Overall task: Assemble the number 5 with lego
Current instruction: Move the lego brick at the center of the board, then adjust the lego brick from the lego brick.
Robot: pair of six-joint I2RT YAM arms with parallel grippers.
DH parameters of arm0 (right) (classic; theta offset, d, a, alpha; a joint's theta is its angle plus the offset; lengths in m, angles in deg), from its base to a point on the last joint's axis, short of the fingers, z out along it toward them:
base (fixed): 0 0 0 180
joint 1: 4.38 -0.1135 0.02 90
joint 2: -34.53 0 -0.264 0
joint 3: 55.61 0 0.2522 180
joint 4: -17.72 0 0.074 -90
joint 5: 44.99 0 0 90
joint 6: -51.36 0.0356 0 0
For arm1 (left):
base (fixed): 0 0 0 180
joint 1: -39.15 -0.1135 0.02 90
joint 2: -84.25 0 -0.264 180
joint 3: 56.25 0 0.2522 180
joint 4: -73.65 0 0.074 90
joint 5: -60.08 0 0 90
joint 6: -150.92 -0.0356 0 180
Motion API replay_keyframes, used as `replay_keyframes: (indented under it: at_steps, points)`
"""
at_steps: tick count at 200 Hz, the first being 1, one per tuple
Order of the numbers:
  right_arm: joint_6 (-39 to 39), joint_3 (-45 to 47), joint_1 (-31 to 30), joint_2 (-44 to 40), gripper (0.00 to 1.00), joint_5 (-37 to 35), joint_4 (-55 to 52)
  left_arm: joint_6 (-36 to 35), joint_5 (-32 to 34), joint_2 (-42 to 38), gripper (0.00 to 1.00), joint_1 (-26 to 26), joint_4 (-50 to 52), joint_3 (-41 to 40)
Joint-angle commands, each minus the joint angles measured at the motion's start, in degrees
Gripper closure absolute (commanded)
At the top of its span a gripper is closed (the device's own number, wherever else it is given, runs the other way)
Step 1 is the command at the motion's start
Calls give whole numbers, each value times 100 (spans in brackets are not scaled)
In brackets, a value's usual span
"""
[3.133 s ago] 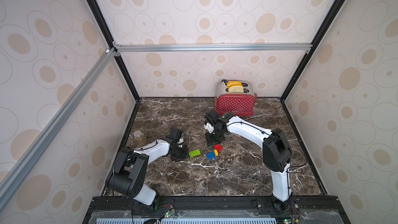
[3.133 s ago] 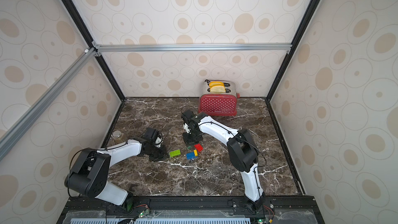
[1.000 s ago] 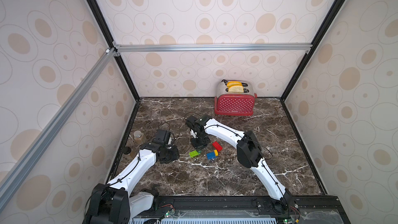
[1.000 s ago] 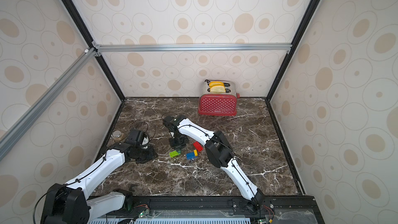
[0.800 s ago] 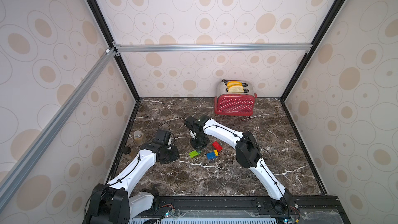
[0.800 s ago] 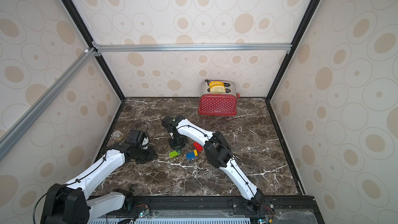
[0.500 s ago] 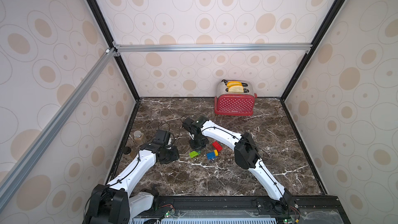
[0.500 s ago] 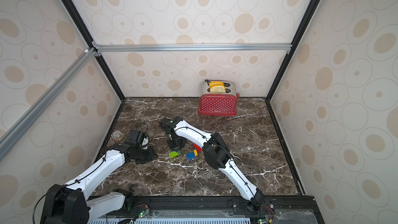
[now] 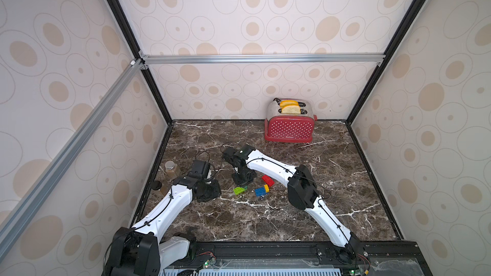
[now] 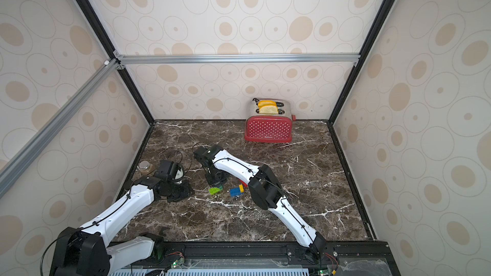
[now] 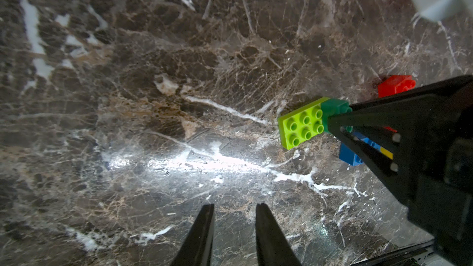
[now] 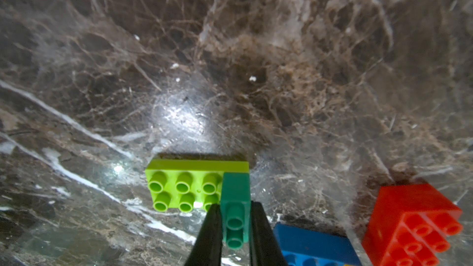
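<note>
Mid-table: right gripper (image 12: 235,204) pinches the dark-green brick (image 12: 235,190) by its sides. That brick sits on the right end of the lime brick (image 12: 184,188). The blue brick (image 9: 259,191), with the yellow brick (image 9: 266,188) at its right end, lies just right of lime. The red brick (image 9: 267,180) lies just beyond, farther back. To lime's left, the left gripper (image 11: 234,205) has its fingers slightly apart with nothing between them, clear of the brick.

Risks:
- Lime is unbraced, so a downward push on its end may tip or skid it.
- A lift may peel dark-green off if the studs aren't seated.
- The right arm, swinging, could knock red or blue, as both are close.
</note>
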Motion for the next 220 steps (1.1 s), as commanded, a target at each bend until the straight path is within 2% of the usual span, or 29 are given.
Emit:
replay_keyframes:
  at_steps: [1,39,74,188,220]
  points:
    - [10,370,74,769,87,-365,-284,-86,99,-70,69,-31,55,3]
    - [129,325,461,426,87,-580,-238,-85,117,-66,69,-35,63,9]
    - [122,-99,762,401,87,-764,-365,-76,125,-72,69,-29,64,9]
    - [112,-24,774,605,87,-490,-264,-70,137,-26,69,-33,82,23]
    - [57,-206,815,438,79,-476,-380,-70,152,5,69,-31,69,52]
